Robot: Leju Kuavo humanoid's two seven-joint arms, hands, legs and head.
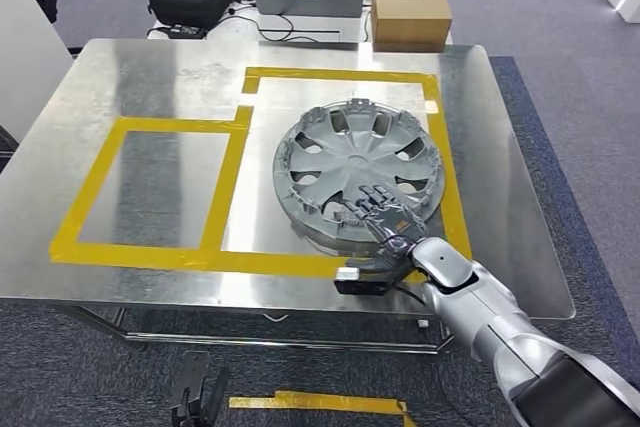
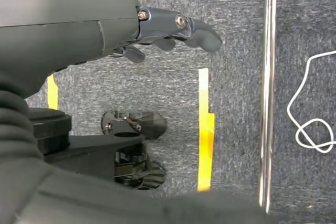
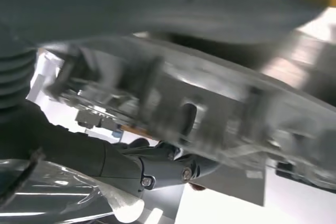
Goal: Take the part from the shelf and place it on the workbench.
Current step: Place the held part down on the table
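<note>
Wheel cover [image 1: 358, 173], the grey plastic part of the task, lies on the metal workbench [image 1: 151, 77], inside the larger rectangle of yellow tape [image 1: 226, 182]. My judgement is that this tape marks the target place, so the part is already about where it should be.

The right hand [image 1: 383, 215] is at the near rim of the cover. Its dark fingers [image 1: 367, 199] lie spread on top of the spokes, pointing toward the hub. The right wrist view is blurred, but the rim of the cover passes just above a thick grey thumb [image 3: 170, 169], so the thumb seems to be under the rim. It looks like a pinch of the rim between fingers and thumb, which would be a sensible way to carry such a wide, flat thing by one edge. Whether the hold is firm or already loose, I cannot tell. The far side of the cover rests on the table; the near edge beside the hand may be a little raised, but this is not clear.

The left hand [image 2: 158, 27] hangs over the grey carpet [image 2: 238, 24], with fingers slightly curled and apart, and holds nothing.

The step now, I think, is to let go of the rim and pull the hand out without dragging the cover.
</note>
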